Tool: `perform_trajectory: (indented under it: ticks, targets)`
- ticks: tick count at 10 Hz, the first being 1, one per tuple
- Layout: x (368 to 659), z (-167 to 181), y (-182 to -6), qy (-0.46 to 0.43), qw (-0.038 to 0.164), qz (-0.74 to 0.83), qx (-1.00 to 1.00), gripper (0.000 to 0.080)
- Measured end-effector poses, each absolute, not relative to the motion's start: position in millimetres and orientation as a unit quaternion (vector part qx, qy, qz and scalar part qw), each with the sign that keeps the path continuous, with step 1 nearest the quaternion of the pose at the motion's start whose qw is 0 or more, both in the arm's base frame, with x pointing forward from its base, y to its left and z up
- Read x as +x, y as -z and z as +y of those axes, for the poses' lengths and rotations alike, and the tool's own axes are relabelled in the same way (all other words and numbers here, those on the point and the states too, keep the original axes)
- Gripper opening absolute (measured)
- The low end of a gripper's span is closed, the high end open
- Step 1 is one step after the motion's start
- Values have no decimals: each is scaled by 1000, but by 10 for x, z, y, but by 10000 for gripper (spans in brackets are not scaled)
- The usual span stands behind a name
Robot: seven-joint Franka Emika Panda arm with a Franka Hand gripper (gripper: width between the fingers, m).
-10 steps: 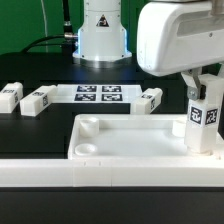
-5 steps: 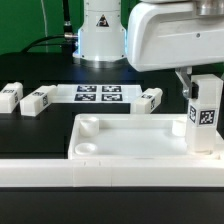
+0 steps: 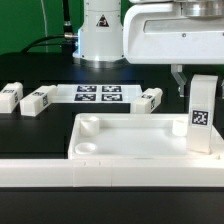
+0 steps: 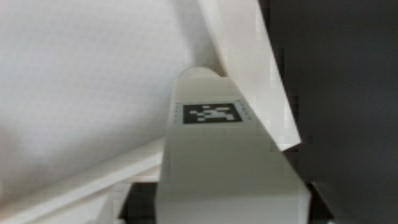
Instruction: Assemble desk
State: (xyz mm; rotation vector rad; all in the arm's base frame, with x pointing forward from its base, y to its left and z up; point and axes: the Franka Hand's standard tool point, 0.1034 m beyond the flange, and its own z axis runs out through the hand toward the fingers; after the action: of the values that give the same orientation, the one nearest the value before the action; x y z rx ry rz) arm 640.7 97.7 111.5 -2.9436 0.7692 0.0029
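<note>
The desk panel lies flat, rim up, with round sockets in its corners. One white tag-marked leg stands upright in the corner at the exterior view's right. My gripper comes down from above and is shut on the top of this leg. In the wrist view the leg fills the gap between my two dark fingers, with the gripper around it and the panel beneath. Three more legs lie loose on the black table behind the panel.
The marker board lies behind the panel, between the loose legs. A long white border rail runs along the front. The arm's white base stands at the back, with cables to its left.
My hand has turned and shifted toward the exterior view's left. The leg has turned with it, its tag now further left, and it stands straighter.
</note>
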Motion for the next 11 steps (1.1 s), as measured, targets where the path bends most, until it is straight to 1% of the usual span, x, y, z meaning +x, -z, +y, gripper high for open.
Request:
perform_trajectory:
  ticks: [4,5,6,7,8,9,11]
  targets:
    - [6404,970,-1114,-8,49,361,-931,291]
    - [6405,976,-1114,-8,49,361,-931,400]
    - [6404,978,-1114,-7,49,350,-935,400]
    - [6404,981,-1115,-6,50,333,-941,587]
    - [6402,1002,-1120,-4,49,291,-956,587]
    - [6399,1023,-1122,-1,50,236,-971,635]
    - [6397,1030,-1120,4,50,132,-990,647]
